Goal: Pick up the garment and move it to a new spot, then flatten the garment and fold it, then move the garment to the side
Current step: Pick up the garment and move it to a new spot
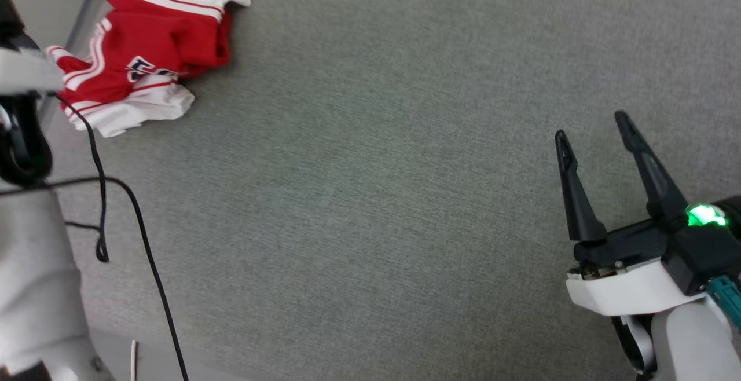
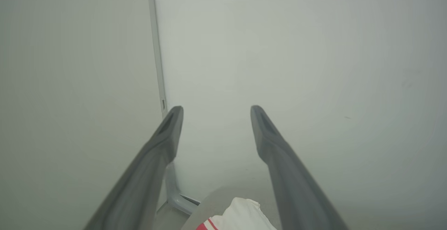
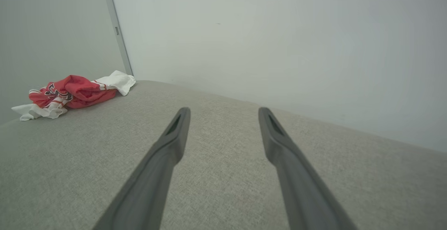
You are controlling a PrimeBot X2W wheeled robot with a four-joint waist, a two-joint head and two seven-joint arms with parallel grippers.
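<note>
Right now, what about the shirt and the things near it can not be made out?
1. Lettering on the garment: head view, folds hide most of it; right wrist view, too small to read.
2. Top of the garment: head view, cut off by the upper edge.
3. Rest of the garment: left wrist view, cut off by the bottom edge past a white and red corner.
4. Lower end of the cable: head view, cut off by the bottom edge.

Open grey surface (image 1: 376,167); walls (image 3: 244,30) beside garment (image 1: 150,51)
</note>
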